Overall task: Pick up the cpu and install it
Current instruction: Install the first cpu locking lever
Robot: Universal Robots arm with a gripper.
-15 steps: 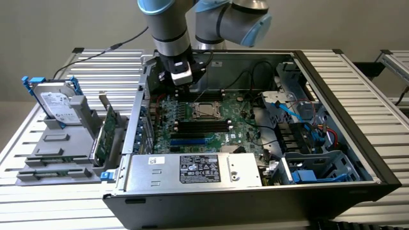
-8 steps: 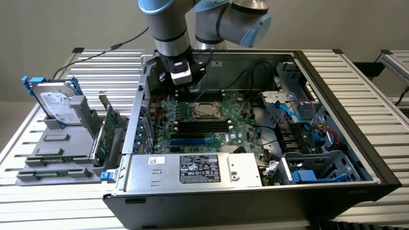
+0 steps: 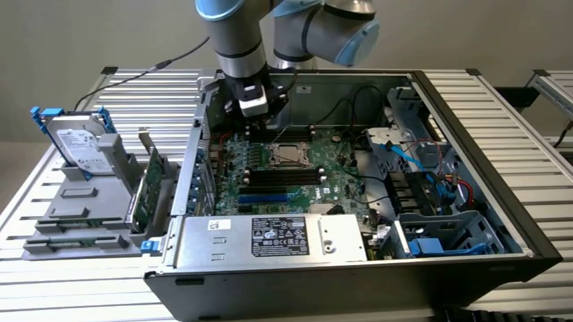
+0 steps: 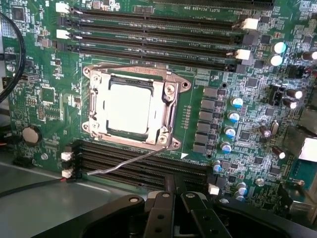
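Note:
The cpu (image 4: 130, 107), a small silvery square chip, lies flat inside the metal socket frame (image 4: 168, 106) on the green motherboard (image 4: 44, 94). A thin wire lever (image 4: 124, 163) runs along the socket's side by the memory slots. In the exterior view the socket (image 3: 288, 155) sits mid-board inside the open computer case. My gripper (image 3: 259, 124) hangs just above the board, behind the socket. In the wrist view the gripper (image 4: 176, 191) is shut, its black fingers (image 4: 190, 198) pressed together with nothing between them, a short way off the socket.
Black memory slots (image 4: 148, 29) flank the socket on both sides. Cables (image 3: 394, 151) and a blue drive cage (image 3: 447, 231) crowd the case on the exterior view's right. A power supply (image 3: 268, 235) fills the case front. A hard drive (image 3: 79, 144) stands in a grey holder (image 3: 80, 201) outside the case.

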